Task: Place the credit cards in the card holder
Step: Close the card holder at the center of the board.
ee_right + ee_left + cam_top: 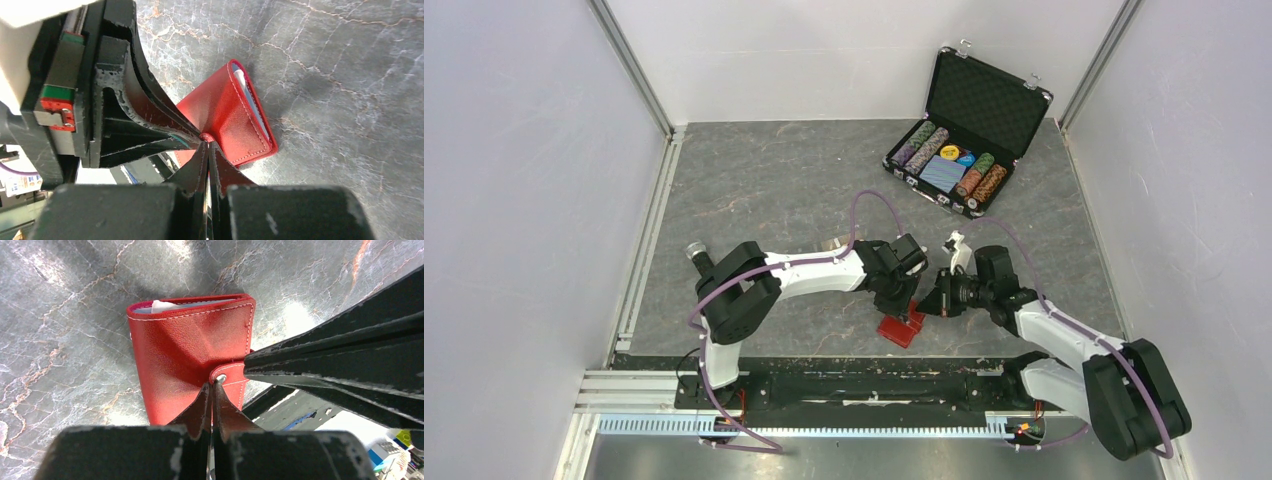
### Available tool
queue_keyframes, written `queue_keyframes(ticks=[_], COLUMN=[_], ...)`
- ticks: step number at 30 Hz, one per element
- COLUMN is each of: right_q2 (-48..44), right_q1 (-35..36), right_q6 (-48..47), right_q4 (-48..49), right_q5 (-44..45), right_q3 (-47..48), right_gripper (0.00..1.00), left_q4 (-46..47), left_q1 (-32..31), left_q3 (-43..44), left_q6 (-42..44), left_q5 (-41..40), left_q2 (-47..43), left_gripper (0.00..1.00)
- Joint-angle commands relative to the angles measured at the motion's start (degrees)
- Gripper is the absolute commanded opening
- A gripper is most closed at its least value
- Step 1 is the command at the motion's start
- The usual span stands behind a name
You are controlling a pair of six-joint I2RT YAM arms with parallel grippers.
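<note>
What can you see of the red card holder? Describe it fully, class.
The card holder is a small red leather-like wallet with pale stitching, folded shut, on the grey marbled table near its front edge. Pale lining and something white show at its open edge. The left gripper is at its snap tab, with the right gripper shut close by.

Bright, even overhead light. Glare patches gleam on the grey marbled tabletop (pixel 300 315) in both wrist views, and a soft shadow lies just beyond the red leather-like card holder (pixel 190 350).
</note>
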Motion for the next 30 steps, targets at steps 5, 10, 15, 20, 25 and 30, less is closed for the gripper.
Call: queue_keyframes(ticks=[5, 10, 15, 20, 25, 30], right_q2=[4.3, 6.9, 9.6, 12.0, 11.9, 10.6], right_q1=[2.6, 4.4, 6.2, 7.4, 8.1, 8.2], right_q6=[0.4, 0.3, -0.5, -1.3, -2.1, -2.6], right_q4=[5.2, 6.2, 3.2, -3.1, -11.1, -15.9], right_q5=[-1.6, -0.7, 3.9, 10.8, 21.2, 27.3], right_q3=[-1.5, -1.8, -1.2, -0.6, 0.1, 0.1], right_gripper=[0.0, 0.0, 0.0, 0.0, 0.0, 0.0], left_q4=[-2.5, -3.2, -3.4, -2.8, -0.6, 0.8], left_q1=[0.3, 0.4, 1.0, 1.7, 2.5, 2.6], left_q3=[1.0, 0.8, -0.2, -1.8, -2.5, -0.4], left_q6=[-1.2, -1.5, -2.3, -2.9, -3.5, -3.2], left_q5=[-1.3, -1.3, -0.8, -0.4, 1.3, 3.6], left_q2=[2.9, 3.9, 5.5, 7.4, 8.0, 8.9], left_gripper=[0.02, 0.02, 0.02, 0.02, 0.02, 0.02])
